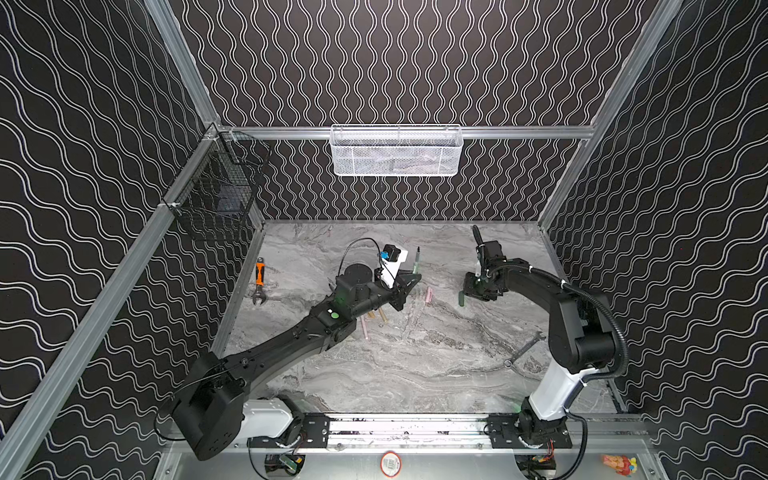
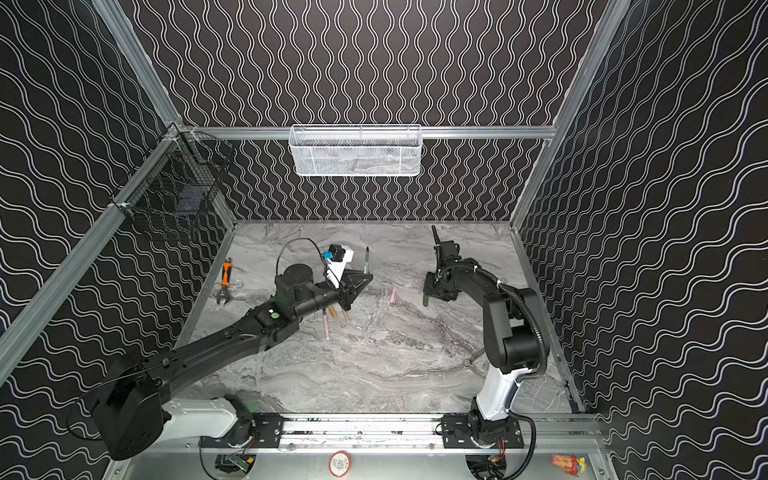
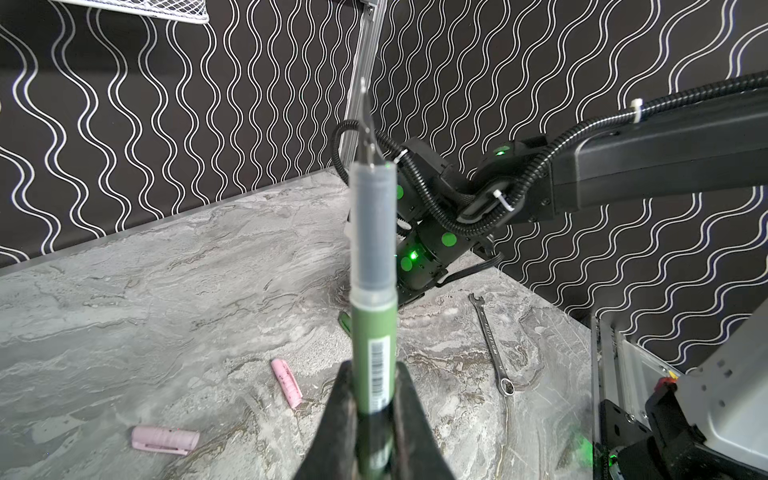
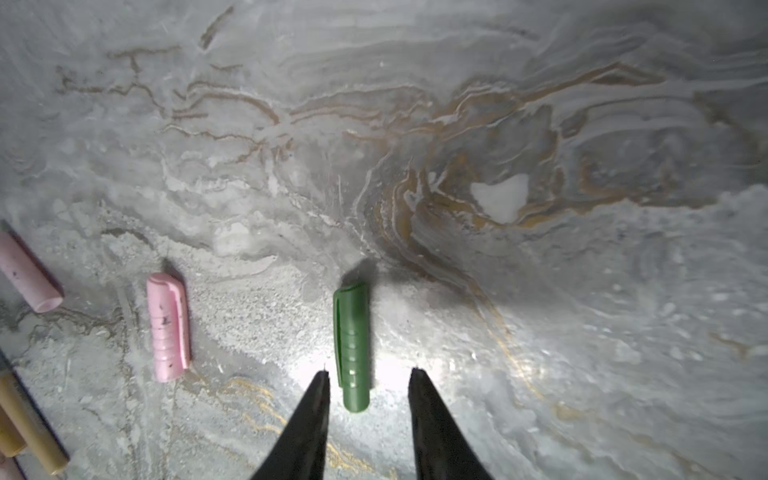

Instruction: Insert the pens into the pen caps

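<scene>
The left arm's fingers (image 3: 340, 399) are clamped tight on the lower barrel of the dark green plastic pen (image 3: 372, 332). The pen stands nearly upright above them, thin dark tip up, clear of the marbled grey bench (image 1: 415, 365). Beyond those fingers, toward the other arm, a pale pink ribbed pen cap (image 3: 286, 382) and a second pink cap (image 3: 165, 438) lie flat on the bench, not needed for this step.

Further right, the right arm's fingers (image 4: 316, 407) hang low over the bench, partly open and holding nothing. The short dark green pen cap (image 4: 352, 345) lies flat with one end between their tips, nearer one finger than the other (no contact that I can make out).

The step in hand looks to be picking up that cap. To do it well, I would first centre the cap between the fingers, so closing does not roll it aside. I would also reach further along its body: a hold at the very end may tip it and, if that end is the mouth, crowd the pen's way in. A firm but gentle squeeze should do.
</scene>
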Motion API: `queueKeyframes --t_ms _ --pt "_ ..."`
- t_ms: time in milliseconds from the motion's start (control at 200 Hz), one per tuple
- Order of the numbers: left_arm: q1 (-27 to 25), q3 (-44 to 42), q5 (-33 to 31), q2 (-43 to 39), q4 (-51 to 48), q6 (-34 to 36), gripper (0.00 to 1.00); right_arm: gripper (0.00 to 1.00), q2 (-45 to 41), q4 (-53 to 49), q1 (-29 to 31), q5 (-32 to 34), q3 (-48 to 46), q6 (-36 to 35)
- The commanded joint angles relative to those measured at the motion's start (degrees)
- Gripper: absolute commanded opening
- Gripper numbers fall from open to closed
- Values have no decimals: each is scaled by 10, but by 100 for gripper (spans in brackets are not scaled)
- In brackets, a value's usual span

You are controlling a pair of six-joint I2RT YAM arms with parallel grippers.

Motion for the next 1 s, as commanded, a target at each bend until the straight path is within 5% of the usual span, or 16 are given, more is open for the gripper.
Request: queueKeyframes --t_ms 0,996 --pt "-2 3 5 0 10 5 7 35 15 -7 -1 -1 9 -5" --pt "-8 8 6 -5 -2 10 7 27 71 -9 19 56 23 5"
